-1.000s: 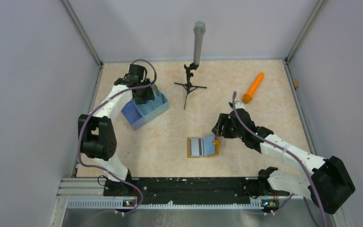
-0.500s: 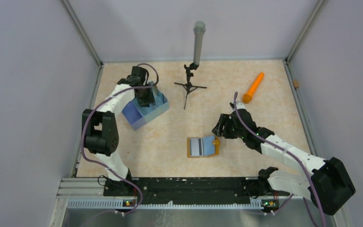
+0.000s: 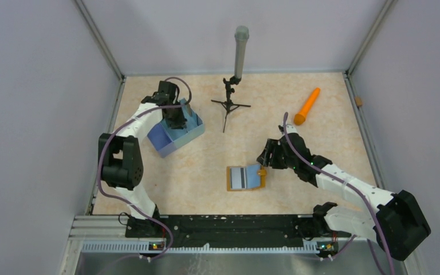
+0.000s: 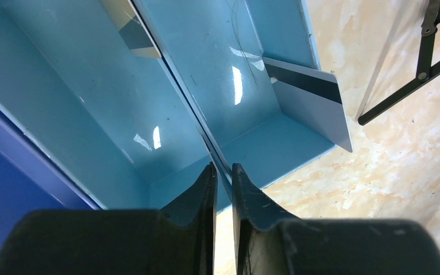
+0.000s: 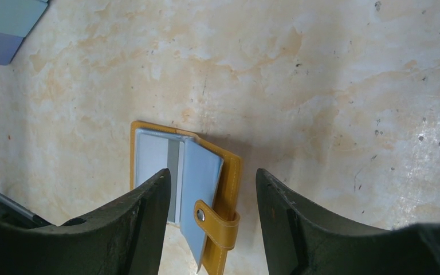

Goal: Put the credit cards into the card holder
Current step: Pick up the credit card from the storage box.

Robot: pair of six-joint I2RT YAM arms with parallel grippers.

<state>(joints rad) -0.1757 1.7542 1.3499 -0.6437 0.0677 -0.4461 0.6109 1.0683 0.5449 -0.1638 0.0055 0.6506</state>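
**Left jaws at tray divider, right jaws wide over open card holder**

I'm seeing the left gripper (image 4: 222, 183) sitting down in the blue tray (image 4: 91, 97) at the far left of the table (image 3: 206, 154). Its jaws are standing close together with only a thin slit between them. The tray's divider (image 4: 177, 74) is running straight into that slit. I cannot tell whether the fingers are actually pinching it or anything thin lying along it.

A striped card (image 4: 312, 103), pale bluish-grey with a dark band near one long edge, is leaning tilted in the right compartment, its corner poking past the tray's rim. A second card (image 4: 130, 26), also with a dark band, is showing partly at the top edge, in the left compartment just beside the divider.

The right gripper (image 5: 212, 175) is hovering with jaws spread wide and holding nothing. The card holder (image 5: 189, 177) is lying open and flat on the table below, mid-table and well apart from the tray. It has a mustard-orange cover and greyish-blue pockets. One blue flap is standing partly raised, and the snap tab (image 5: 215, 222) is sticking out at its edge. One page is showing a pale panel with a darker stripe, and I can't tell if that's a card.

Farther back, a tripod (image 3: 230, 105) is carrying a grey tube (image 3: 240, 51), and an orange cone stick (image 3: 307, 106) is lying at the far right.
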